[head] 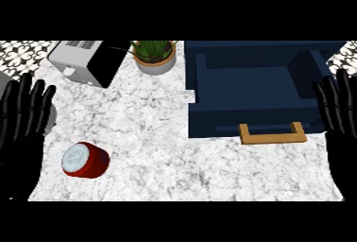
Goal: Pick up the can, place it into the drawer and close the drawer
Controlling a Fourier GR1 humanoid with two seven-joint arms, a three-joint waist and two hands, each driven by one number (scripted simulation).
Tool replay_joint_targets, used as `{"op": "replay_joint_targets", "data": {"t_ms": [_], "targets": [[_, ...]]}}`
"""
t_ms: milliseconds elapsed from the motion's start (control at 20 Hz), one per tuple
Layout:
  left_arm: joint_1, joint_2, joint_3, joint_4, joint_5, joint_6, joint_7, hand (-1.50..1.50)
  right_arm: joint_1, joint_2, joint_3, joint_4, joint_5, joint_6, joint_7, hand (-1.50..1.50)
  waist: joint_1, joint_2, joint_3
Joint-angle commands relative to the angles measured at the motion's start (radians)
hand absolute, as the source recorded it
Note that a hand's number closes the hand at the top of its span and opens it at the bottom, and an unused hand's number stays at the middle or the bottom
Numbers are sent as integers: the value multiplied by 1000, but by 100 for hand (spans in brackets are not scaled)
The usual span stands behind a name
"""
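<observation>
Even, bright light on the marble counter [174, 142] — soft shadows only, no glare, drawer [244, 75] interior darker.

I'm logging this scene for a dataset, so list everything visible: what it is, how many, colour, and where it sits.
can: one, red with a pale lid, front left of counter
drawer: one, dark blue, open, right side
handle: one, tan, on the drawer's front
potted plant: one, green in a grey pot, back centre
toaster: one, silver and black, back left
counter: one, white marble
left hand: black, open, left edge
right hand: black, open, right edge
</observation>
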Motion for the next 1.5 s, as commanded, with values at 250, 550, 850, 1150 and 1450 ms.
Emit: {"op": "replay_joint_targets", "data": {"t_ms": [250,550,850,1150,1450], "targets": [[155,-112,121,-85,-336,443,67,-150,41,32,-23,-30,-6,-39,0,-150,68,-14,-6],[333,-114,18,-65,-321,823,301,-150,140,34,-65,9,2,-91,180,-150,45,-8,-9],[349,-114,-271,-166,-697,1045,572,-150,105,8,-89,-1,-18,-78,217,-150,28,-4,-6],[282,-114,-360,-125,-946,1088,787,-150,136,16,-116,60,-33,-51,126,-150,30,-4,-8],[236,-114,-308,0,-837,1091,764,-150,151,35,-107,34,-19,-55,129,-150,34,-5,-10]]}}
